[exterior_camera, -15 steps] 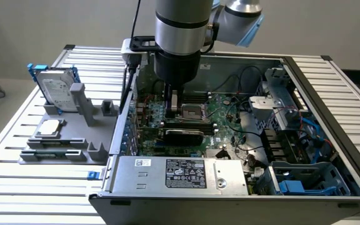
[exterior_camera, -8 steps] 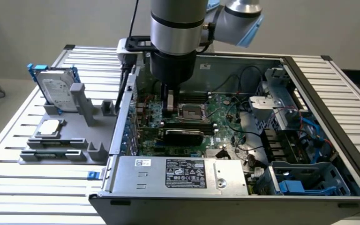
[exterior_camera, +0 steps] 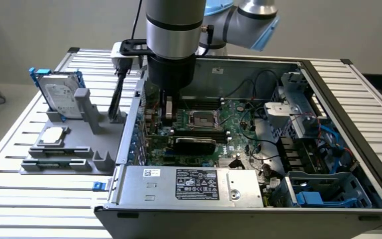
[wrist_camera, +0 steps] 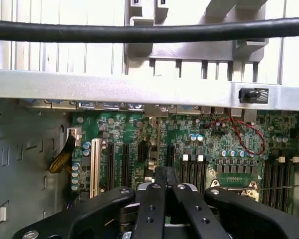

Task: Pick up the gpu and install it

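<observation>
My gripper (exterior_camera: 169, 118) hangs inside the open computer case over the motherboard (exterior_camera: 234, 117), close to the case's rear wall. In the wrist view its black fingers (wrist_camera: 164, 172) are shut together with nothing between them, above the row of expansion slots (wrist_camera: 117, 164). What looks like the gpu (exterior_camera: 194, 144), a flat black card, stands on edge on the board between the CPU socket (exterior_camera: 201, 118) and the power supply. It sits a little nearer the power supply than my fingertips and apart from them. In the wrist view my gripper's linkage hides that spot.
On the exterior view's left, a grey tray (exterior_camera: 58, 167) holds a silver hard drive in a blue frame (exterior_camera: 61, 92) and a small silver chip (exterior_camera: 51, 135). The power supply (exterior_camera: 198, 186) and drive cages (exterior_camera: 297, 114) crowd the case. A thick black cable (wrist_camera: 149, 31) crosses above the rear wall (wrist_camera: 114, 89).
</observation>
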You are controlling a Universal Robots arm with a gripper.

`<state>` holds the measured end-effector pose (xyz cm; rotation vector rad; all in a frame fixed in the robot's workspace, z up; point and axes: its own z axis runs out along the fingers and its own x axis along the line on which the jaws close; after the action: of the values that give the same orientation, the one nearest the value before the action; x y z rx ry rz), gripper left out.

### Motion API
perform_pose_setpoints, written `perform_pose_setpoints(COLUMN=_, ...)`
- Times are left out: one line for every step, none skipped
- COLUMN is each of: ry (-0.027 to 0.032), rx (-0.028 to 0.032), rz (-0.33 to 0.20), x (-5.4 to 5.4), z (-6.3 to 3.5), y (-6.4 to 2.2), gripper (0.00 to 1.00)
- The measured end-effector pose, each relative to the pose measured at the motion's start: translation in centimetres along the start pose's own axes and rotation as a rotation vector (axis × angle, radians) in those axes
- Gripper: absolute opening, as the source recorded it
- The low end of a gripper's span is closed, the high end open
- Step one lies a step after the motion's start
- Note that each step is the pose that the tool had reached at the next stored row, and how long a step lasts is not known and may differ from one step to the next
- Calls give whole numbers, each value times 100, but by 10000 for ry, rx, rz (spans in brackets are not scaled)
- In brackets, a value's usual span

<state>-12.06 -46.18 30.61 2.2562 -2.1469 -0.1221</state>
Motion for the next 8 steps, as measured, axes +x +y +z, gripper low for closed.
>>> perform_pose_setpoints(ry=69, rx=-21, rz=-38, x=0, z=2, y=9, gripper=11)
perform_pose_setpoints(ry=143, rx=-41, rz=-78, x=0, z=4, y=17, gripper=11)
perform_pose_setpoints(ry=219, rx=-63, rz=-115, x=-1, z=6, y=26, gripper=11)
perform_pose_setpoints(ry=290, rx=-83, rz=-145, x=-1, z=9, y=36, gripper=11)
perform_pose_setpoints(ry=355, rx=-106, rz=-168, x=-2, z=10, y=50, gripper=11)
perform_pose_setpoints(ry=408, rx=-123, rz=-184, x=-3, z=15, y=70, gripper=11)
perform_pose_setpoints(ry=449, rx=-138, rz=-193, x=-4, z=18, y=94, gripper=11)
perform_pose_setpoints(ry=486, rx=-150, rz=-199, x=-5, z=23, y=119, gripper=11)
